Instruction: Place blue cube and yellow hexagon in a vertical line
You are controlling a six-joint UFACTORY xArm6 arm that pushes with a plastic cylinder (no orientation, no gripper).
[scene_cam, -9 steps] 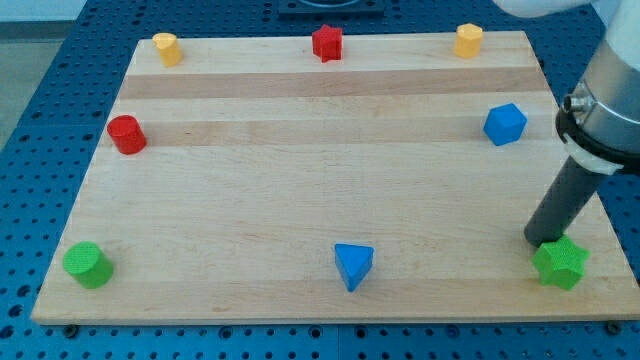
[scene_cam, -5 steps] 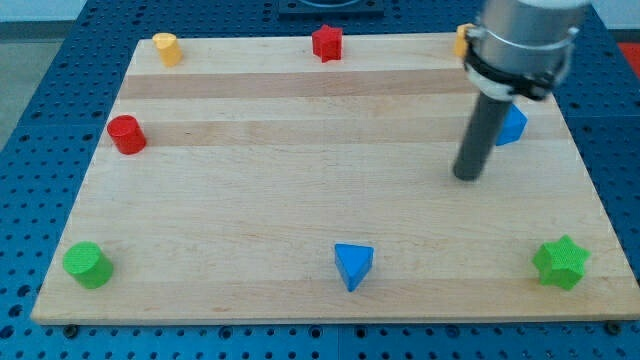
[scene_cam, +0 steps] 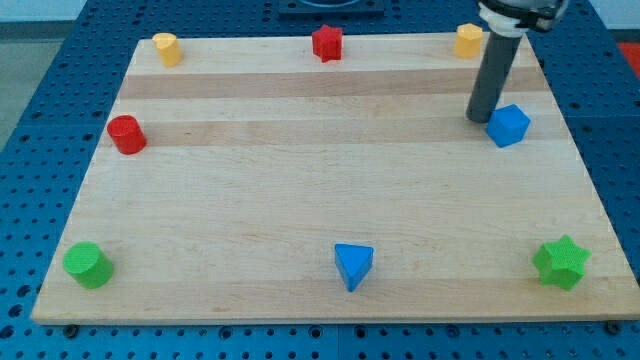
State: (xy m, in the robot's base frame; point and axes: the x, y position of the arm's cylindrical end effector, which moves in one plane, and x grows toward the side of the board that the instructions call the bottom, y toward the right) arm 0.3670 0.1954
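In the camera view, my tip (scene_cam: 481,119) rests on the wooden surface (scene_cam: 300,190) near the view's upper right, just to the left of the blue cube (scene_cam: 508,125) and very close to it; whether it touches cannot be told. There are no jaws on this arm, only the dark rod, so nothing is held. The yellow hexagon (scene_cam: 468,41) sits at the top edge of the surface, above the tip and slightly to the left of the cube. A red star (scene_cam: 327,43) stands at the top middle and a yellow heart (scene_cam: 166,48) at the top left. A red cylinder (scene_cam: 127,134) lies on the left side. Along the bottom sit a green cylinder (scene_cam: 88,265) at the left, a blue triangle (scene_cam: 353,265) in the middle and a green star (scene_cam: 561,263) at the right.
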